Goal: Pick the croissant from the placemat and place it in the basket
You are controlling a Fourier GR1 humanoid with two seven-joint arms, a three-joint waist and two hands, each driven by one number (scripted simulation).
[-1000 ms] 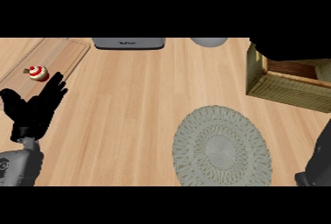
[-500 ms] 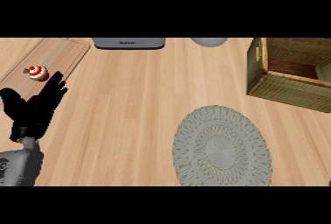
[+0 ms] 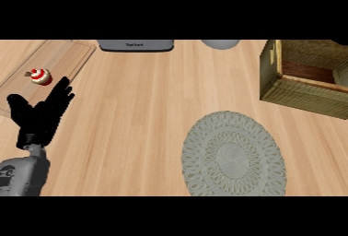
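The round grey-green woven placemat (image 3: 234,154) lies on the wooden counter at lower right with nothing on it. The wicker basket (image 3: 299,92) stands at the upper right, partly cut off by the view's edge. Its near wall hides much of the inside, and only a brown patch shows there. No croissant shows anywhere in the head view. My left hand (image 3: 41,115) rests open at the far left, fingers up, far from both mat and basket. My right hand is out of view but for a black bit at the top right corner.
A red-and-white cupcake (image 3: 39,76) sits on a long wooden board (image 3: 65,55) at upper left, just beyond my left hand's fingertips. A grey appliance (image 3: 136,44) and a grey bowl (image 3: 219,44) stand along the back edge.
My right arm, which one second ago showed dark over the basket's corner and at the lower right edge, has nearly left the view. The left hand has moved slightly to the right.
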